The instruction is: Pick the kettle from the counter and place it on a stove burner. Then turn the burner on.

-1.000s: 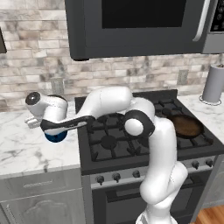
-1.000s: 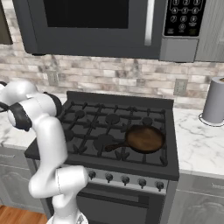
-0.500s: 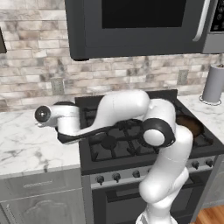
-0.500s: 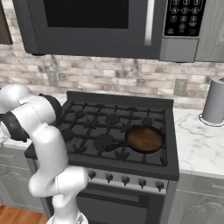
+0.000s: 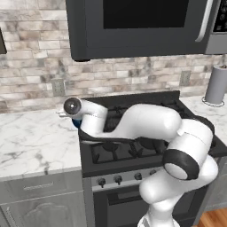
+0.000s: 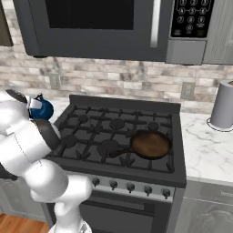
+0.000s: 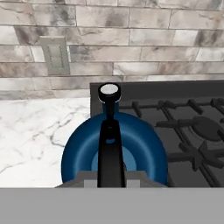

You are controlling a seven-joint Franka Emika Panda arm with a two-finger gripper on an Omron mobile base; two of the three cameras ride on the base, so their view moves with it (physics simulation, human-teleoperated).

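The dark-blue kettle (image 7: 113, 153) hangs right below my hand, its thin black handle (image 7: 109, 140) running up the middle of the hand view to a white knob. My gripper (image 7: 110, 179) is shut on that handle. The kettle (image 6: 42, 109) sits above the seam between the white marble counter (image 7: 30, 127) and the stove's left edge. In the left base view my wrist hides all but a blue sliver of the kettle (image 5: 76, 123). The rear-left stove burner (image 6: 83, 117) lies just to the right of it, and another burner (image 7: 205, 129) shows under the grate.
A brown frying pan (image 6: 151, 144) rests on the front-right burner. Small grey knobs (image 6: 132, 186) line the stove front. A dark microwave (image 6: 91, 22) hangs overhead. A grey paper towel roll stands on the right counter. A wall outlet (image 7: 54, 54) is behind the kettle.
My arm has swung right, carrying the kettle from over the left counter to the stove's left edge.
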